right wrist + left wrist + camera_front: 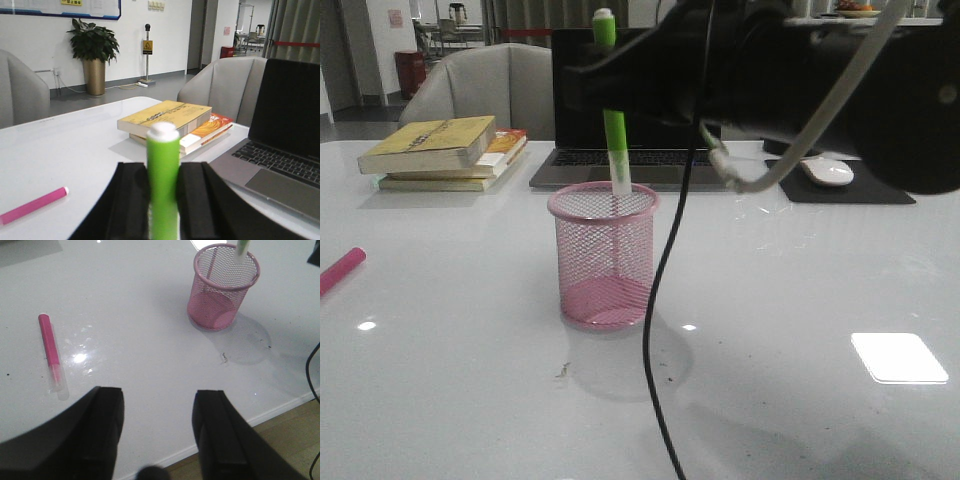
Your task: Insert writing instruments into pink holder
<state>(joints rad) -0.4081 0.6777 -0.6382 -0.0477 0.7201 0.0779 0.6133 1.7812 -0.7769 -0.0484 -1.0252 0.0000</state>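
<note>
- Glossy white bench (820, 290), smooth, mirroring ceiling lights and the cup standing on it.
- Pink wire-mesh holder (604, 255) below the right hand (162, 195), metal by the look, painted, with a rolled rim and a solid base.
- Lime green pen (163, 170) clamped between matt black plastic-looking fingers (131, 200), smooth plastic barrel, whitish cap.
- Magenta pen (51, 352) beyond the left hand (157, 427), smooth plastic, clear translucent end.
- Paper-covered books (445, 150) past the right hand, topmost cover yellow and dull.
- Laptop (610, 165) beside them, matt grey casing, dark screen.
- Matt black mouse pad (850, 185), glossy white mouse (828, 171) on it.
</note>
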